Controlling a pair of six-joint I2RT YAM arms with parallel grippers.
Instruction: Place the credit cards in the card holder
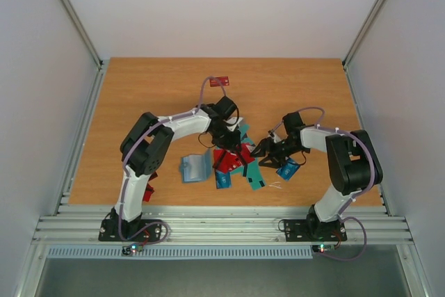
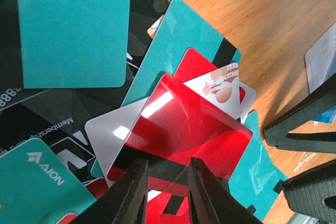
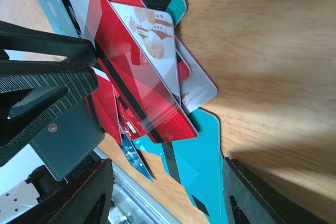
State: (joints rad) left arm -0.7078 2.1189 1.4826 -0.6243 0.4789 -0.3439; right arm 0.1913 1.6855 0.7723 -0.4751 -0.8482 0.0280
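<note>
A pile of red, teal, white and blue credit cards lies mid-table. The open card holder, showing light blue-grey inside, stands just left of the pile. My left gripper is over the pile, jaws narrowly apart, tips at the near edge of a red card with a black stripe. In the right wrist view that red card is tilted up on one edge against the left fingers. My right gripper is wide open and empty, low beside the pile, straddling a teal striped card.
One red card lies alone toward the far side. A blue card lies under the right arm. Red cards lie by the left arm. The right fingers are close to the left gripper. A metal rail borders the near table edge.
</note>
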